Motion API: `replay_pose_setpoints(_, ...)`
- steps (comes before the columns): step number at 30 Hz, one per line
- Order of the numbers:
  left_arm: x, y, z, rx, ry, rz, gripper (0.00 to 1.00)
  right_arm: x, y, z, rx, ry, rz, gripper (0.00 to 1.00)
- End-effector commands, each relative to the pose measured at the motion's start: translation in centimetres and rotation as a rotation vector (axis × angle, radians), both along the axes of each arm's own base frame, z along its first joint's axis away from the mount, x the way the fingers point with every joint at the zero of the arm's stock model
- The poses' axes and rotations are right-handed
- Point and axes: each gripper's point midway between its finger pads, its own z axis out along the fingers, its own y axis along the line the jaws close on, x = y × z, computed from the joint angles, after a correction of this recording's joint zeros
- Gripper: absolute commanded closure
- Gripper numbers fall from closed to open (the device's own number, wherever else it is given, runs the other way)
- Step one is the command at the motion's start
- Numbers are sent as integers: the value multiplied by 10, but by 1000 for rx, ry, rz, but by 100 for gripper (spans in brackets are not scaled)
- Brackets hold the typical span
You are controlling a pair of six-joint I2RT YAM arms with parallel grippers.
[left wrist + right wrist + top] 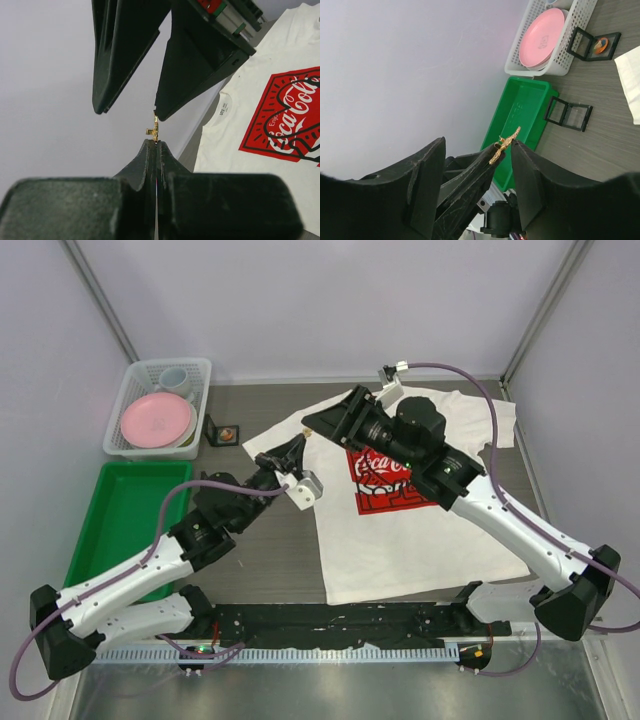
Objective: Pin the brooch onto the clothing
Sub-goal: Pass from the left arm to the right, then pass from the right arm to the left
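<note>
The white T-shirt (420, 540) with a red Coca-Cola print (385, 480) lies flat on the table; it also shows in the left wrist view (235, 135). My left gripper (156, 146) is shut on a small gold brooch (155, 131) and holds it in the air by the shirt's left sleeve (293, 450). My right gripper (479, 144) is open, its jaws either side of the left fingertips. One right finger (535, 170) touches the brooch (505, 142). From above, the right gripper (312, 423) meets the left one tip to tip.
A white basket (130, 390) with a pink plate (156, 418) and a cup stands at the back left. A green tray (125, 510) lies in front of it. Two open black brooch boxes (595, 45) (568, 114) sit between the basket and the shirt.
</note>
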Motion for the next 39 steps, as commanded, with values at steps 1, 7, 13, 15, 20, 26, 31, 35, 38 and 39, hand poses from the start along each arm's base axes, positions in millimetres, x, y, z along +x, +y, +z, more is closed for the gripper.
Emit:
replay_pose_setpoints(1,-13,-6,28,-31,-124,-44,100,-1,7,10,63,9,29,41)
replay_pose_setpoints(7,-15,-11,24,1,-145,-55,100,3,7,2,57,49,9,52)
replay_pose_setpoints(13,-14,-12,17,36,-157,-45,100,3,5,6,60,38,11,96)
replay_pose_setpoints(15,-11,-11,15,44,-148,-29,85,4,2,7,52,24,7,99)
replay_pose_setpoints(20,-21,-2,21,-3,11,-54,37,19,-15,8,-24,-88,2,99)
replay_pose_setpoints(26,-74,5,-7,98,337,-250,26,16,-38,0,-302,-391,80,99)
replay_pose_setpoints(31,-102,3,-3,-12,684,-373,30,-16,-46,-18,-496,-610,270,99)
replay_pose_setpoints(35,-101,-1,5,-147,1027,-538,48,-41,-49,-11,-520,-771,373,99)
replay_pose_setpoints(38,-99,-10,9,-216,1168,-683,60,-57,-48,-6,-515,-850,449,99)
replay_pose_setpoints(39,-98,-13,7,-218,1180,-699,61,-65,-46,-7,-499,-854,495,99)
